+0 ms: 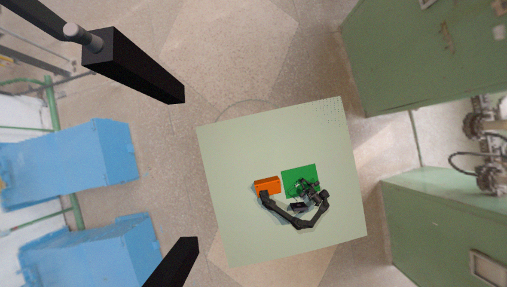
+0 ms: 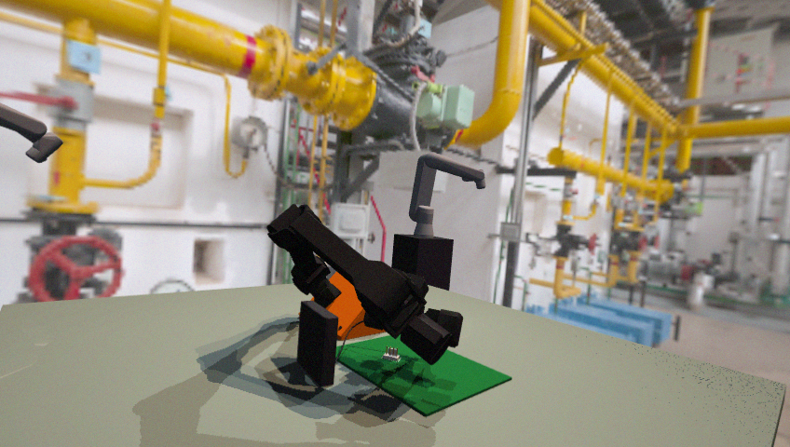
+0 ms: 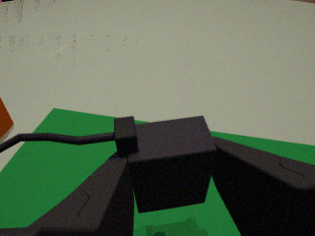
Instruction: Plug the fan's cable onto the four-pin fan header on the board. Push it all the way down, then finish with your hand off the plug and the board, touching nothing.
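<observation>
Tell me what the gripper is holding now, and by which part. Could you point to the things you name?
The gripper (image 3: 167,153) holds the black plug (image 3: 169,179) by its two opposite sides, the cable leaving beside one finger.

The fan (image 1: 298,207) (image 2: 317,343) stands beside the board.

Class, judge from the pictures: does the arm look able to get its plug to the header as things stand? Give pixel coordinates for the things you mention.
Probably yes: the gripper (image 1: 298,185) (image 3: 167,153) holds the plug (image 3: 169,164) over the board (image 1: 298,172) (image 2: 470,379) (image 3: 54,162), and nothing appears to stand over the header's (image 1: 296,185) (image 2: 391,357) bare pins, though alignment is hard to judge.
</observation>
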`<action>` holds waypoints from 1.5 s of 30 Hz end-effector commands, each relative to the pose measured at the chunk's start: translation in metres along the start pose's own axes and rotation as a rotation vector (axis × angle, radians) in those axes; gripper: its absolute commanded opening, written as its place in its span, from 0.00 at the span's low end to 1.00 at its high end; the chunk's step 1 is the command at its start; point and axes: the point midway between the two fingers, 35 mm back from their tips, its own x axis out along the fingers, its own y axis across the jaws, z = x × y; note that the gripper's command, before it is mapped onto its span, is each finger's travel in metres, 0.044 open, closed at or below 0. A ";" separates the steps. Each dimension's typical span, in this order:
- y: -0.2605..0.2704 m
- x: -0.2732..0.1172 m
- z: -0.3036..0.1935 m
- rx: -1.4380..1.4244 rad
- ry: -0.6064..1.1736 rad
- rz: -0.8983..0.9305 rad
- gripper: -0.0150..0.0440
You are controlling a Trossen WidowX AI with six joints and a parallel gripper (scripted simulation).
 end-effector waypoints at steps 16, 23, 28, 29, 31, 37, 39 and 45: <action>0.000 -0.002 0.008 -0.003 0.003 0.001 0.25; 0.000 -0.002 0.007 -0.003 0.004 0.001 0.25; -0.001 0.000 0.003 -0.005 0.006 0.002 0.25; -0.002 0.000 0.002 -0.005 0.006 0.002 0.25; -0.002 0.000 0.001 -0.006 0.006 0.002 0.25; -0.003 0.002 -0.004 -0.006 0.007 0.002 0.25; -0.003 0.003 -0.006 -0.006 0.007 0.002 0.25; -0.003 0.004 -0.010 -0.006 0.007 0.002 0.25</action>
